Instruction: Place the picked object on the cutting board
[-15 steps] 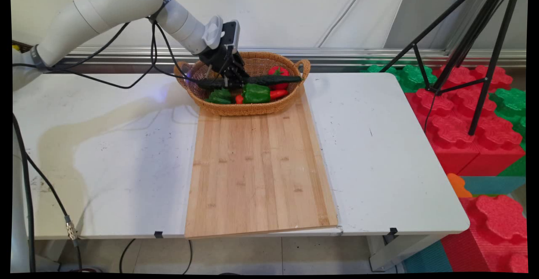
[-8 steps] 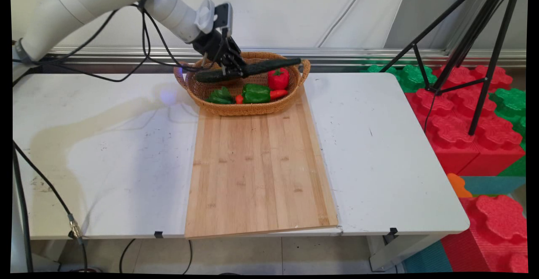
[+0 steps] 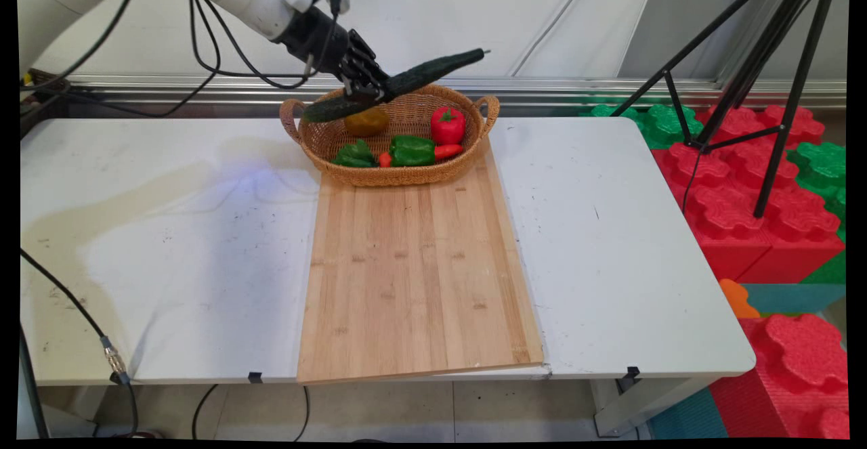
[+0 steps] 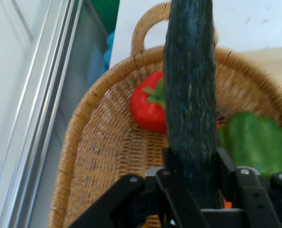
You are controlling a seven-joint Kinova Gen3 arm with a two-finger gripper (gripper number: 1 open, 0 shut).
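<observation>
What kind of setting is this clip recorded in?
Probably a robotics lab or test room, not a kitchen: a black tripod stands beside the white table, large red and green foam blocks cover the floor, and the basket holds toy-like vegetables.

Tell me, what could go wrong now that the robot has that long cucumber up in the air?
The gripper holds the cucumber nearer one end, so the long free end may tilt or slip out. It hangs over the basket, so a fall could land on the red pepper or green peppers.
</observation>
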